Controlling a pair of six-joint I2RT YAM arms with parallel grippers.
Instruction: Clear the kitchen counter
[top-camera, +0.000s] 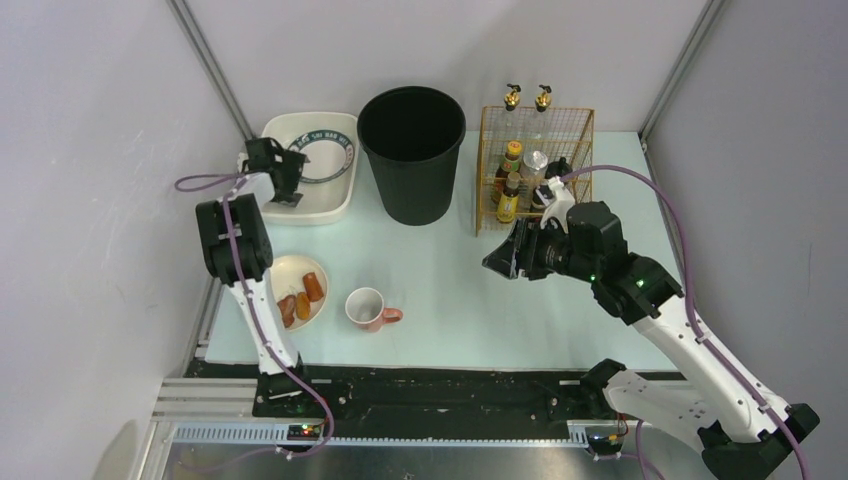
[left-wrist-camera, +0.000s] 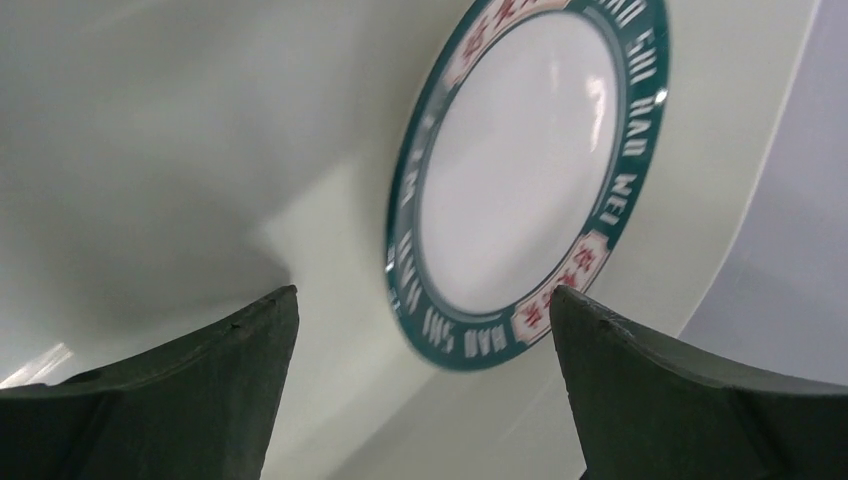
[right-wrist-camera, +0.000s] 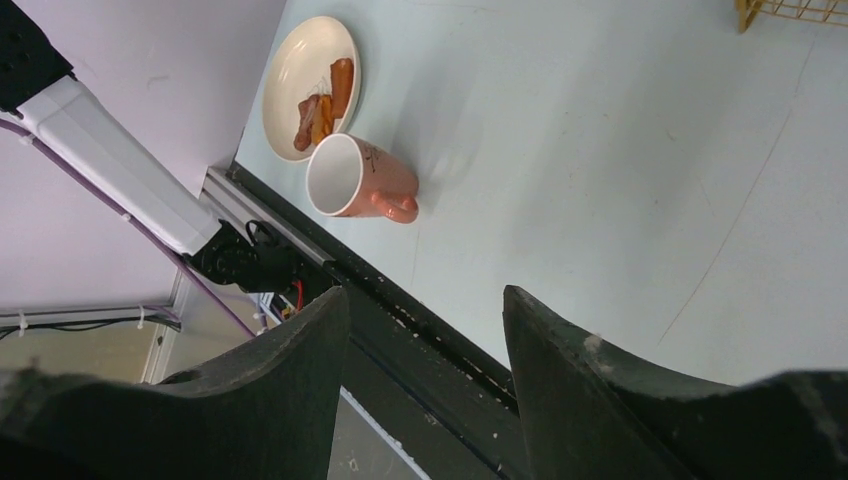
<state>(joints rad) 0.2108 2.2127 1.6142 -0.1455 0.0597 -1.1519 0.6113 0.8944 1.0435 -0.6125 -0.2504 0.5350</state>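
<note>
Left jaws: wide, empty, just above glossy green-rimmed plate (left-wrist-camera: 520, 170) in smooth white tray (top-camera: 330, 212). Right jaws: part-open, holding nothing. Desk (top-camera: 450, 280): matt mint, flat, beneath your right jaws. Risk: a careless nudge could roll the round glazed mug (right-wrist-camera: 355, 180) ahead, or spill the sausage plate (right-wrist-camera: 295, 60).

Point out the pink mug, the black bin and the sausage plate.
pink mug (top-camera: 365, 306), top view, white inside.
black bin (top-camera: 412, 196), top view, front wall.
sausage plate (top-camera: 290, 271), top view, bare upper part.
</note>
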